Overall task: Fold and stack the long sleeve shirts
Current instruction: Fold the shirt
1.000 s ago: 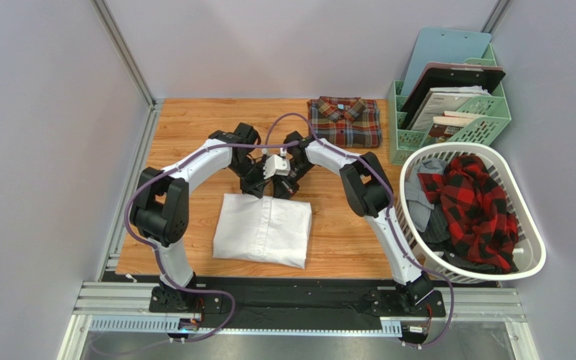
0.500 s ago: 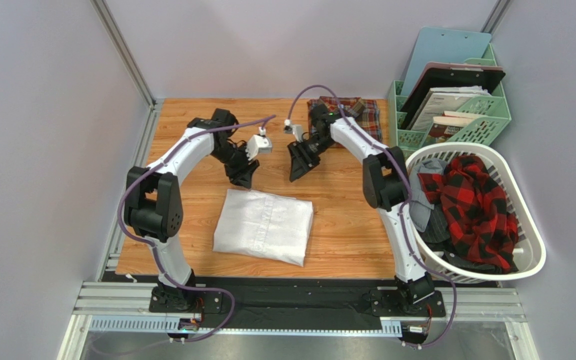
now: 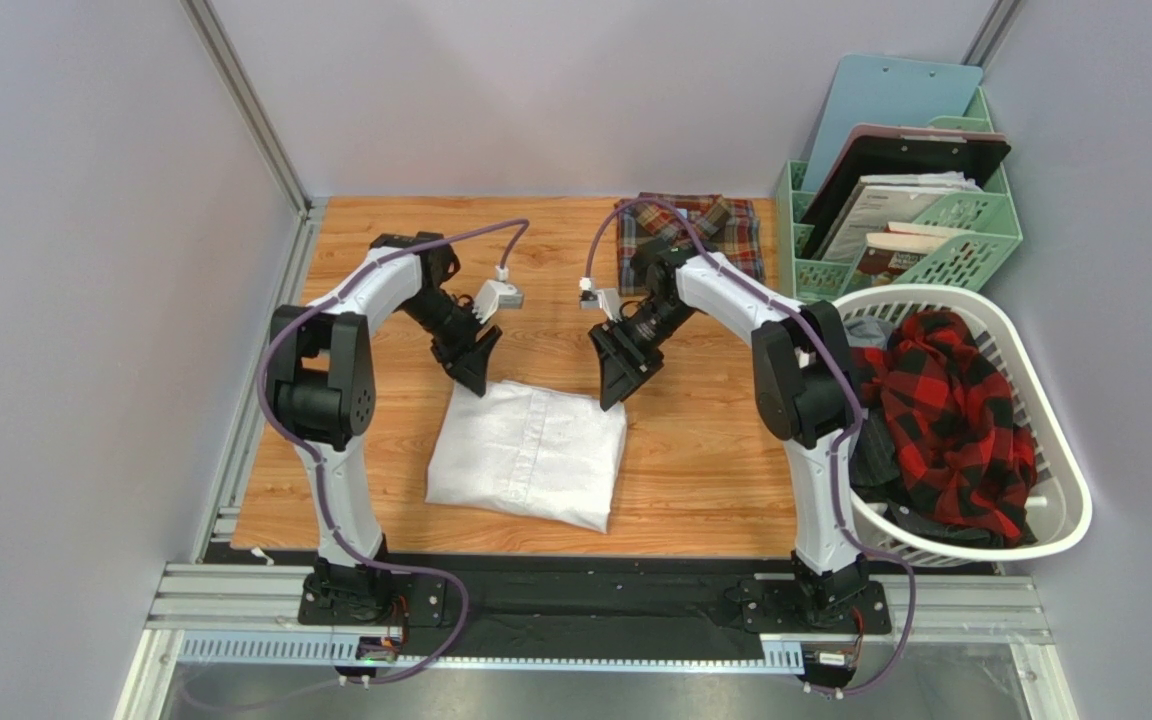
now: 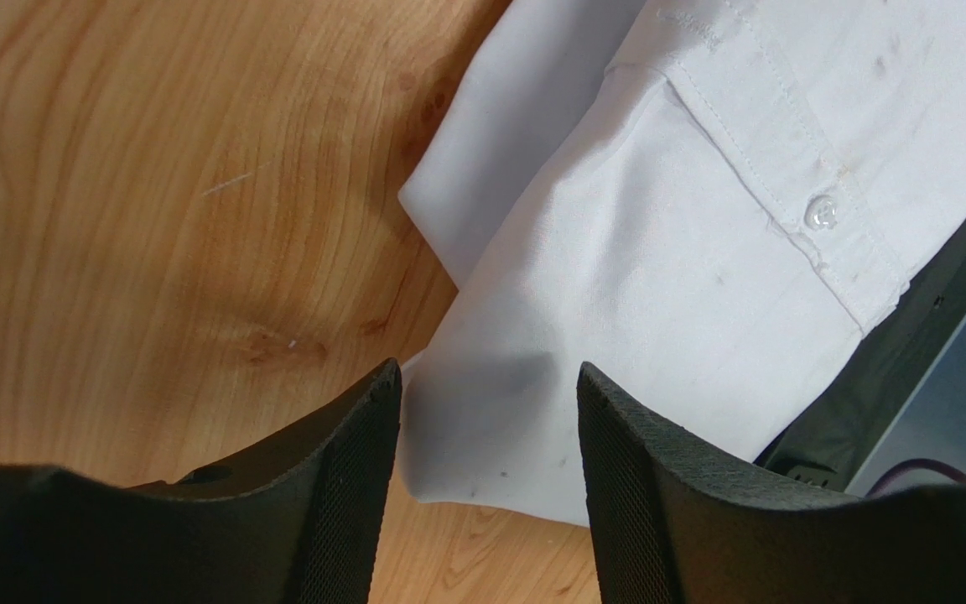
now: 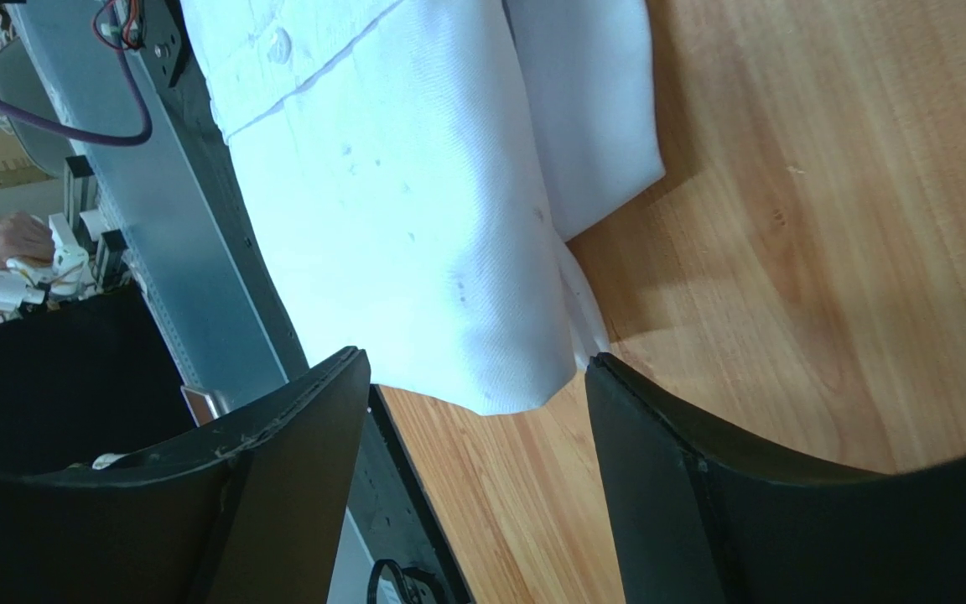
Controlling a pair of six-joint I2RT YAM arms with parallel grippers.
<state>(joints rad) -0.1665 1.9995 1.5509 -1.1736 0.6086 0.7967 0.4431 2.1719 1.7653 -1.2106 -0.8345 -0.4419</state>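
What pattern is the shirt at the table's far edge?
The shirt is reddish plaid with green; best in the top view.

The white shirt (image 3: 525,453) is plain, the plaid shirt (image 3: 732,225) red-brown-green, the basket (image 3: 1051,450) white.

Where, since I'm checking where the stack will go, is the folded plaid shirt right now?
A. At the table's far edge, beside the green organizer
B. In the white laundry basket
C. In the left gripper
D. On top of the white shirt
A: the plaid shirt lies folded at the far edge of the table, next to the green organizer, apart from the white shirt.
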